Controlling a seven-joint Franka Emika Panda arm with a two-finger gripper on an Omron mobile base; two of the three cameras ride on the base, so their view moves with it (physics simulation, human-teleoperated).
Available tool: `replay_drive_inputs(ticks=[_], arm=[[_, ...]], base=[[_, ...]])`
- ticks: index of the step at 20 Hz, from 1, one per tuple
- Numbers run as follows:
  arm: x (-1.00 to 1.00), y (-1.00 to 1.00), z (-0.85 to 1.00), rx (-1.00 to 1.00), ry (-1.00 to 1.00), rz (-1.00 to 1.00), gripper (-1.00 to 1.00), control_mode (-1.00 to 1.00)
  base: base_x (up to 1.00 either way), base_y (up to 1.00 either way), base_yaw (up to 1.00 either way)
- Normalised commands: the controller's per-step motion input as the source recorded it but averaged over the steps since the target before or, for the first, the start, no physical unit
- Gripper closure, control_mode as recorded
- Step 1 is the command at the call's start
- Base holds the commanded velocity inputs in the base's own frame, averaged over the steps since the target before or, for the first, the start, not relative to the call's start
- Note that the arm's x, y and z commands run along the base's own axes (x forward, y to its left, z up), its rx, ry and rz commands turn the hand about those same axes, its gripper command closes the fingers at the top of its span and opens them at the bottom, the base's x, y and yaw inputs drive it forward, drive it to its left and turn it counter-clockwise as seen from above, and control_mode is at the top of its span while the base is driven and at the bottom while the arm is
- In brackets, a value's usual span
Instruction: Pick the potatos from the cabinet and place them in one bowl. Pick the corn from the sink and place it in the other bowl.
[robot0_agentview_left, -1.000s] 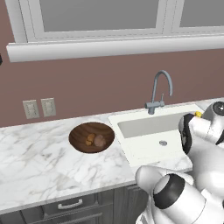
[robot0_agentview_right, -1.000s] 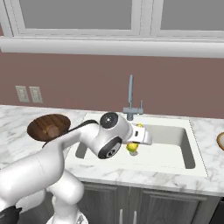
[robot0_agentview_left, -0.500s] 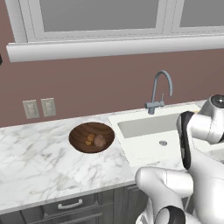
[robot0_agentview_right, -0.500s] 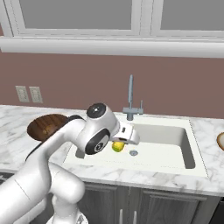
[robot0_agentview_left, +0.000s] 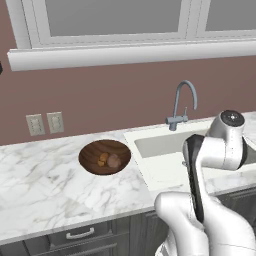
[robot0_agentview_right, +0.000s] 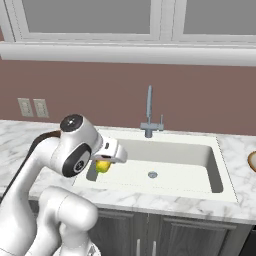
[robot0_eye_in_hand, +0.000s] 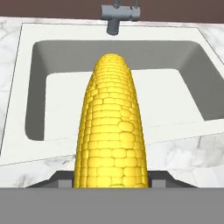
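Observation:
My gripper is shut on the corn, a yellow cob that points away from the hand. It hangs over the near left part of the white sink. From the right base, the corn shows under the gripper, above the sink's left end. The dark brown bowl sits on the counter left of the sink. Two potatos lie in it, an orange-brown one and a reddish one. The tan-rimmed bowl peeks in at the right edge of the counter.
A grey gooseneck faucet stands behind the basin, and its base shows in the hand view. Marble counter runs left of the sink, with wall outlets above it and grey drawers below.
The arm has swung the corn from over the middle of the sink towards its left end. The bowls and the potatos have stayed put.

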Motion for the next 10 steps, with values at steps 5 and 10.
replay_drive_inputs(ticks=[5, 10], arm=[[-0.24, 0.79, 0.34, 0.0, 0.07, 0.13, 1.0, -1.0], [-0.36, 0.29, 0.38, 0.02, 0.04, 0.11, 1.0, -1.0]], base=[[0.0, 0.0, 0.0], [0.0, 0.0, 0.0]])
